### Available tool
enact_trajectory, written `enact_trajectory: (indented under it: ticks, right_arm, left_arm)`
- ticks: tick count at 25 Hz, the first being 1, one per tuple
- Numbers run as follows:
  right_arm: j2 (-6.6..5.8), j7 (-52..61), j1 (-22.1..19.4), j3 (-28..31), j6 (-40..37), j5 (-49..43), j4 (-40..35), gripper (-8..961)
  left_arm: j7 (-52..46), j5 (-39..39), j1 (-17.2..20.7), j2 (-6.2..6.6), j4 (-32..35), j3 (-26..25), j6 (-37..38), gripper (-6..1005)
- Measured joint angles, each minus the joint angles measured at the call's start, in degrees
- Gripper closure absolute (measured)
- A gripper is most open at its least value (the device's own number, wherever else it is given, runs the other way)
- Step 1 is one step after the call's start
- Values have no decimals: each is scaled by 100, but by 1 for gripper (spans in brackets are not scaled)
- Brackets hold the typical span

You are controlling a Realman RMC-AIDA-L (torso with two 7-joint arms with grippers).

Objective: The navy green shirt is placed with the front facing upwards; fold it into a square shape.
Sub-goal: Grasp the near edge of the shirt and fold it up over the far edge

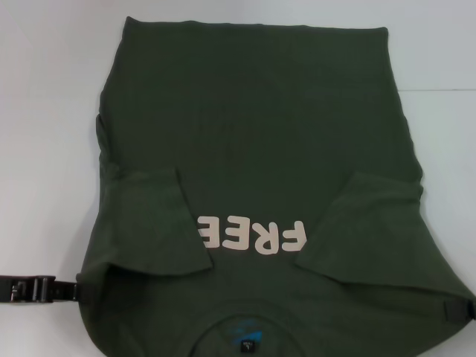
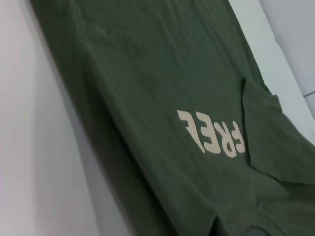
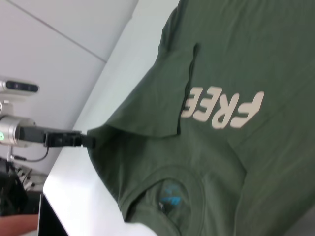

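Note:
The navy green shirt (image 1: 253, 126) lies front up on the white table, with its collar and blue neck label (image 1: 245, 331) nearest me and the pale "FREE" lettering (image 1: 253, 234) across the chest. Both short sleeves are folded inward over the chest. My left gripper (image 1: 74, 288) is at the shirt's left shoulder corner, shut on the fabric, which is drawn to a point there; it also shows in the right wrist view (image 3: 84, 140). My right gripper (image 1: 462, 309) is at the right shoulder corner, with the fabric drawn out to it. The shirt fills much of the left wrist view (image 2: 162, 73).
The white table (image 1: 44, 111) shows bare on both sides of the shirt and beyond its hem. The table's near edge (image 3: 54, 196) runs just under the collar. Robot hardware and cables (image 3: 15, 132) sit off the table on the left side.

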Motion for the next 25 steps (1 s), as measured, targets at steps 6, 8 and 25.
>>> enact_trajectory:
  ticks: [6, 8, 25]
  right_arm:
    - [2, -50, -32, -234, -27, -1, 0, 908]
    - [6, -77, -37, -229, -35, -2, 0, 907]
    - [50, -109, -1, 164, -10, 41, 0, 908]
  left_arm:
    - [58, 156, 43, 3, -10, -82, 195, 948]
    - [96, 197, 52, 8, -19, -162, 273, 948]
    - [288, 190, 17, 58, -318, -702, 80, 947]
